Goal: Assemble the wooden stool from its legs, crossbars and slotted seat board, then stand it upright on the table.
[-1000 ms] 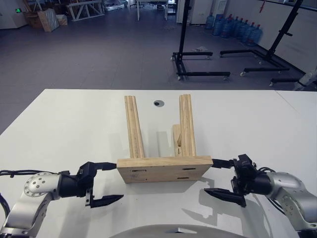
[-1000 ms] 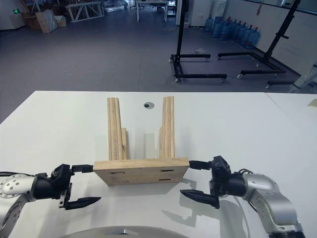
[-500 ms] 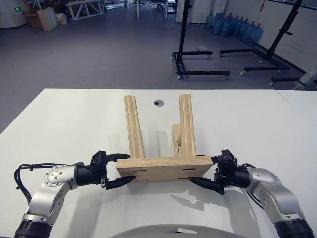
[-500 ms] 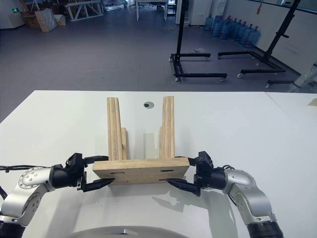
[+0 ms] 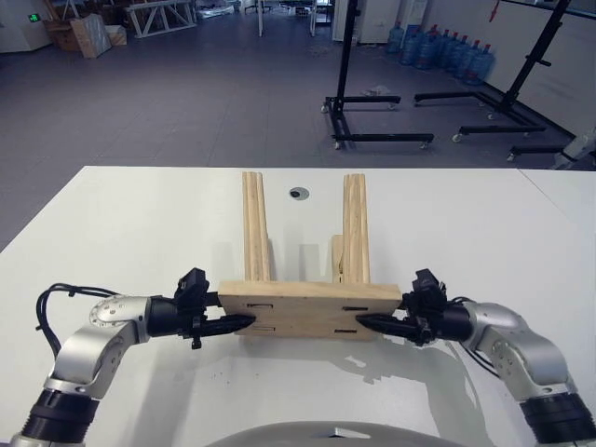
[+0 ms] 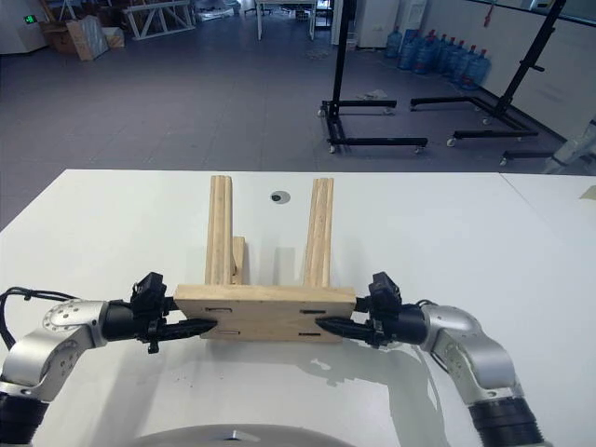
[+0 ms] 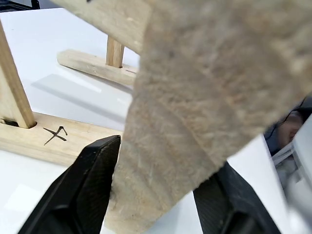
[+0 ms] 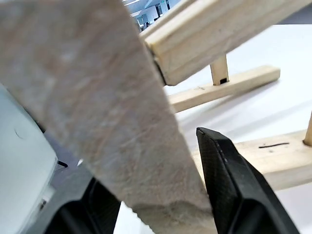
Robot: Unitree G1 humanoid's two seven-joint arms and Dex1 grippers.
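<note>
The wooden stool lies on its side on the white table (image 5: 112,242). Its slotted seat board (image 5: 307,307) faces me, and two pairs of legs (image 5: 253,228) point away, joined by a short crossbar (image 5: 337,259). My left gripper (image 5: 223,322) is shut on the board's left end. My right gripper (image 5: 377,323) is shut on the right end. In the left wrist view the black fingers (image 7: 78,195) clamp the board's edge (image 7: 204,87), with legs (image 7: 92,68) and a crossbar behind. The right wrist view has its fingers (image 8: 234,195) pinching the board (image 8: 107,97) the same way.
A small round hole (image 5: 298,194) sits in the table just beyond the leg tips. Wide bare tabletop lies to both sides of the stool. Off the table's far edge, black wheeled racks (image 5: 377,102) stand on the floor.
Both grippers moved inward from beside the board, where they stood open, and shut on its two ends. The stool has tipped a little, its legs shifting slightly away from me.
</note>
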